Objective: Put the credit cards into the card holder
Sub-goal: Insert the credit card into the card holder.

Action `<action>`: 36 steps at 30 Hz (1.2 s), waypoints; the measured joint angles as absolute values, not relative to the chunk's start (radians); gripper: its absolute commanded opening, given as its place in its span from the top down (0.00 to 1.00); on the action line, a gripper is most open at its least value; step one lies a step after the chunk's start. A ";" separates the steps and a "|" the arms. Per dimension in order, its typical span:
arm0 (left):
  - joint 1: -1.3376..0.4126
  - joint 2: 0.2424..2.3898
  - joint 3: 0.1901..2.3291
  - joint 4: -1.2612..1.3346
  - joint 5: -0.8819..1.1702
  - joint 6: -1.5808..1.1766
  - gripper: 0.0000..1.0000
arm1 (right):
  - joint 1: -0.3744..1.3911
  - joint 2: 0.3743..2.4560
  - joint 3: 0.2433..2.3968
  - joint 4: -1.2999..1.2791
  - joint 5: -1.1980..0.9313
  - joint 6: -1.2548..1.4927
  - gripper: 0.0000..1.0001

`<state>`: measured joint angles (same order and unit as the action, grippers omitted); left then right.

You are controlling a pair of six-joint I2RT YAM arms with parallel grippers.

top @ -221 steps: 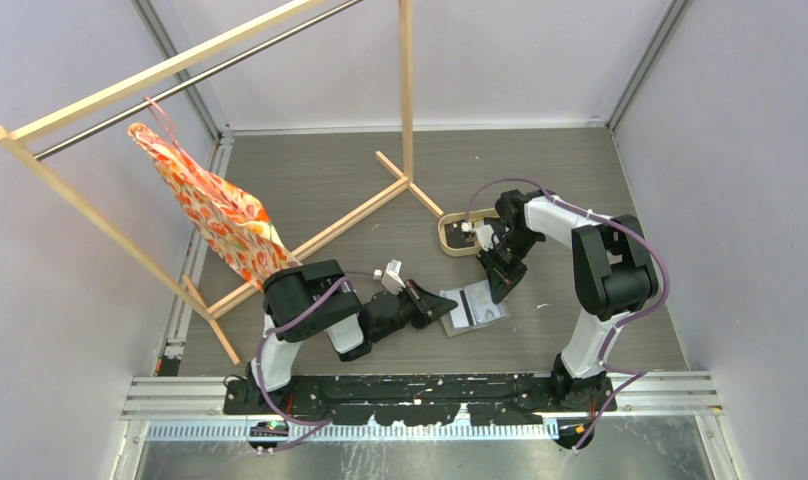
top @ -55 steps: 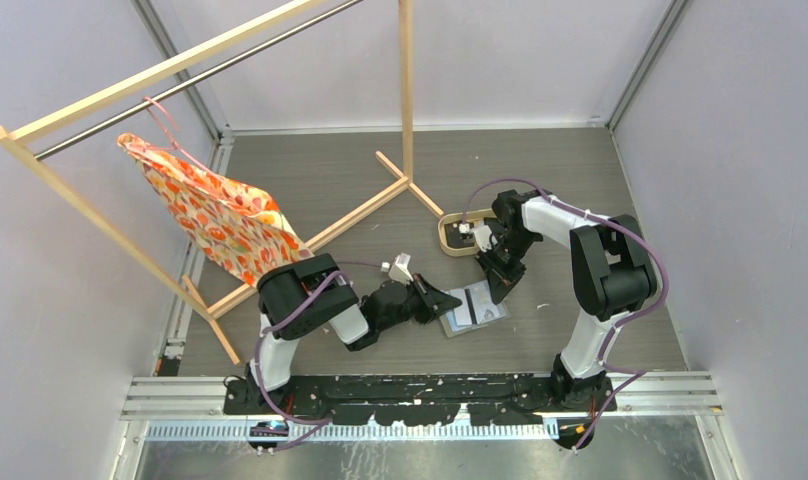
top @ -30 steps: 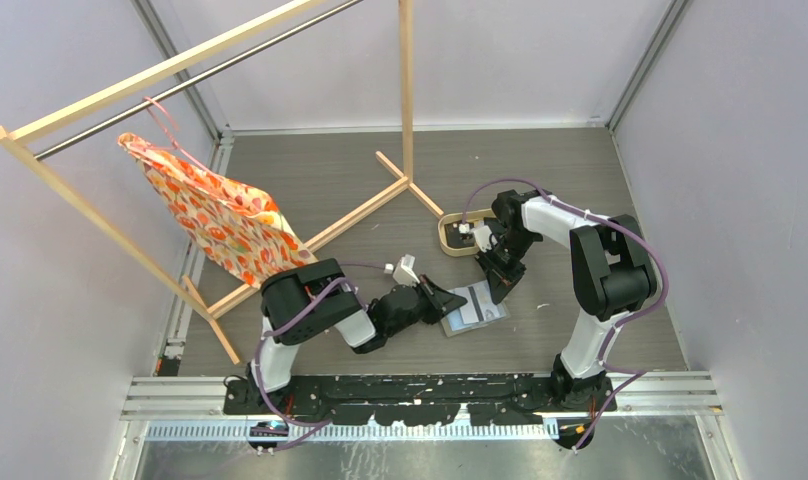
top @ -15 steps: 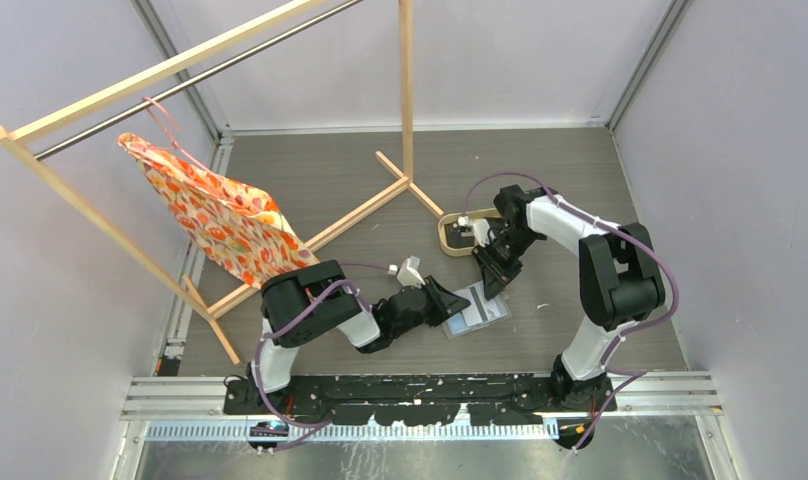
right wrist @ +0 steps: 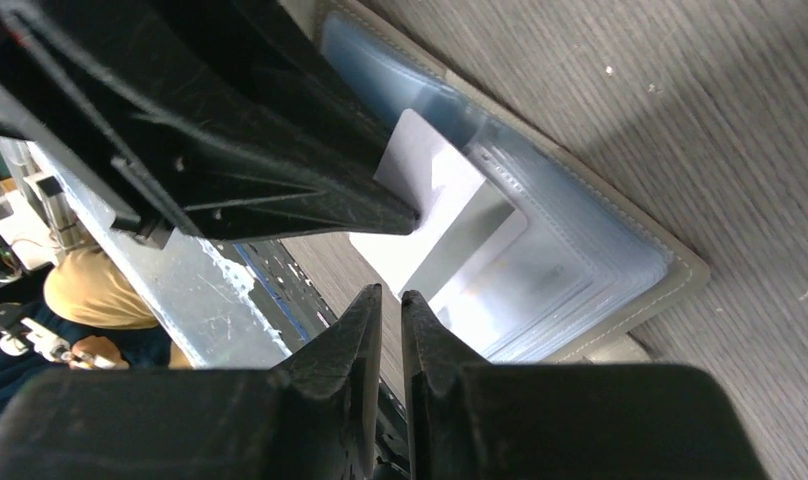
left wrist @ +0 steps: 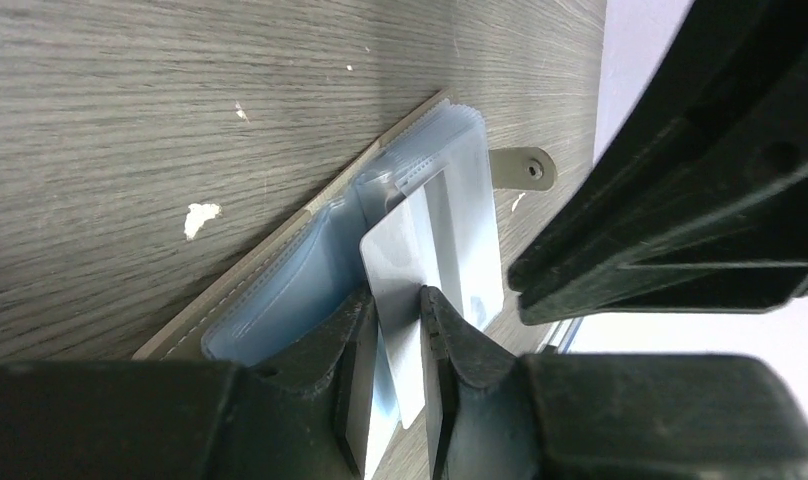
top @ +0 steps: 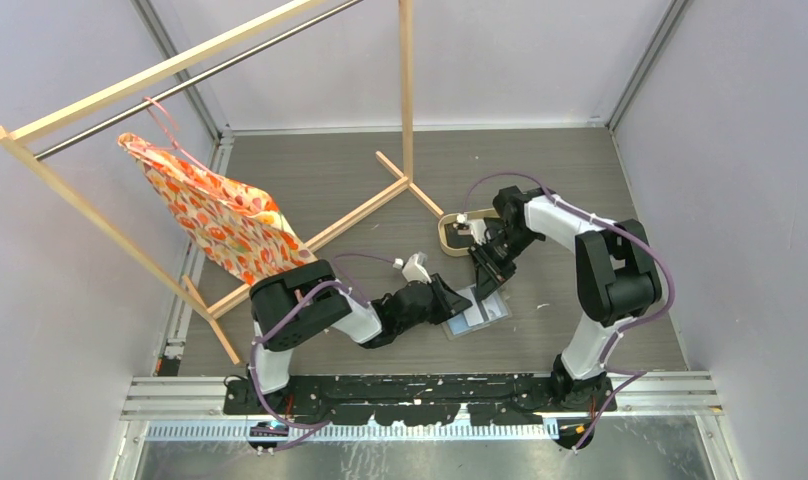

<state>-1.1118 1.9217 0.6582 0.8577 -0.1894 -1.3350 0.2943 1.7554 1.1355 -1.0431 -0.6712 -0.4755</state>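
The card holder (top: 477, 312) lies open on the grey table, its clear sleeves fanned out (left wrist: 280, 290) (right wrist: 600, 250). A whitish credit card (left wrist: 410, 250) (right wrist: 430, 200) lies flat on the sleeves, one end pushed among them. My left gripper (top: 458, 300) (left wrist: 398, 300) hovers low over the card's free end. Its jaws are a little open and the card shows through the gap, not pinched. My right gripper (top: 485, 280) (right wrist: 391, 292) stands just above the holder's far side, parted by a narrow slit with nothing in it.
An oval wood-rimmed tray (top: 450, 238) sits just behind the holder, under the right arm. A wooden clothes rack (top: 407, 90) with a patterned orange bag (top: 215, 215) fills the left and back. The holder's snap tab (left wrist: 525, 165) sticks out at its edge.
My left jaws have parted from shut and let go of the card, and the left arm has reached further over the holder. My right gripper opened slightly and shifted a little.
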 measured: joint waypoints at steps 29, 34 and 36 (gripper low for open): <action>-1.111 1.766 0.584 0.727 -0.167 -1.245 0.91 | 0.313 1.847 1.139 -1.018 -0.556 -0.381 0.90; -1.111 1.757 0.595 0.643 -0.173 -1.245 0.96 | 0.315 1.847 1.139 -1.018 -0.556 -0.381 0.90; -1.110 1.757 0.617 0.612 -0.172 -1.243 0.97 | 0.315 1.847 1.140 -1.018 -0.554 -0.381 0.90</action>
<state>-1.1103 1.7573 0.6174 0.6121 -0.1722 -1.2430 0.3153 1.8465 1.1400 -1.0183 -0.5545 -0.3813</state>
